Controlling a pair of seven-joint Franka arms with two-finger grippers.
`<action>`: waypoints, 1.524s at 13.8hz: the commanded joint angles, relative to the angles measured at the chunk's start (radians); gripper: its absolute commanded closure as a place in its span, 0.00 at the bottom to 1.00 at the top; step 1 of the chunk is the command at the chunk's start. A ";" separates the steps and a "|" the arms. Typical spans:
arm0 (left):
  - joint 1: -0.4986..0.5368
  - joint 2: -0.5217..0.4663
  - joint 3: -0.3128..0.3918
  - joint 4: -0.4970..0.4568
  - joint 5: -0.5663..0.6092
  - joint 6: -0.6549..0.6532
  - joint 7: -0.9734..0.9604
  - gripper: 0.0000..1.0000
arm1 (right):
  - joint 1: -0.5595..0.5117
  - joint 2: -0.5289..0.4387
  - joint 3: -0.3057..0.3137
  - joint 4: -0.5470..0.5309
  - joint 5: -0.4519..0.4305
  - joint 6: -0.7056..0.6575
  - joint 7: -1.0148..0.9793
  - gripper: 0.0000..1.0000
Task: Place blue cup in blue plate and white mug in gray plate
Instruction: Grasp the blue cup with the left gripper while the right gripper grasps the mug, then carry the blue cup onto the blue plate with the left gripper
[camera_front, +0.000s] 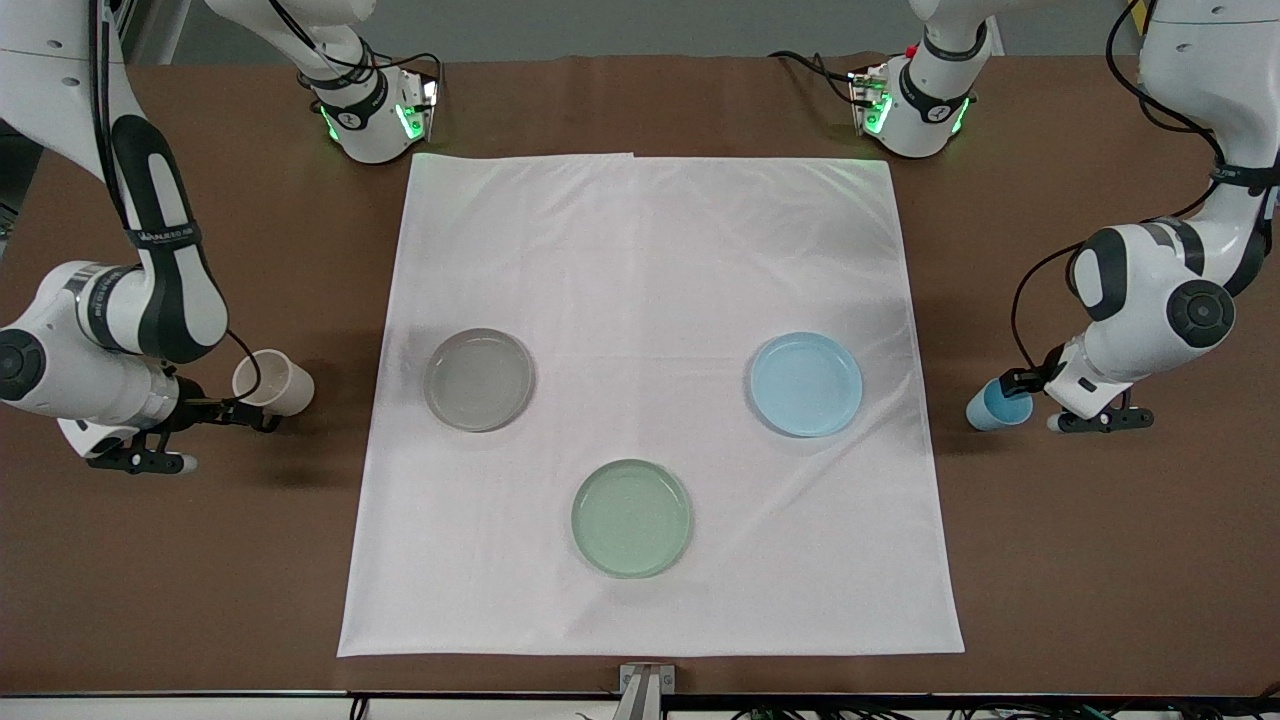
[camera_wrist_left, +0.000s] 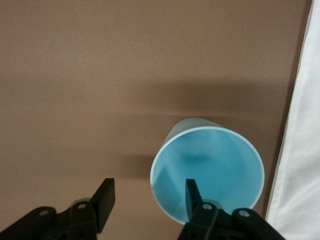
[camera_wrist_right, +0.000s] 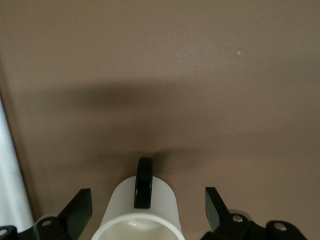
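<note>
Front view shows both pickups under way: the left gripper (camera_front: 1018, 392) at the blue cup (camera_front: 997, 405) and the right gripper (camera_front: 245, 408) at the white mug (camera_front: 272, 382), each on bare desk (camera_front: 1100, 560) at its arm's end. Wrist views show both sets of fingers spread, one left finger (camera_wrist_left: 191, 197) inside the cup's rim, the right pair flanking the mug. Next, I judge, each closes, lifts, and carries to the blue plate (camera_front: 806, 384) or gray plate (camera_front: 478, 379). The mug's rim is cut off.

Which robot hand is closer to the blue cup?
The left hand: its open fingers straddle the blue cup's wall. The right hand is at the table's other end, open around the white mug.
</note>
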 joint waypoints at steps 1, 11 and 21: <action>-0.008 0.022 -0.003 0.021 -0.012 0.007 -0.016 0.85 | -0.009 0.025 0.010 -0.032 0.002 0.086 0.003 0.00; -0.006 -0.101 -0.207 0.046 -0.048 -0.154 -0.305 1.00 | -0.007 0.062 0.011 -0.049 0.042 0.097 -0.028 0.56; -0.147 -0.019 -0.354 0.041 -0.041 -0.091 -0.726 0.98 | 0.101 -0.071 0.017 0.084 0.039 -0.217 -0.023 0.96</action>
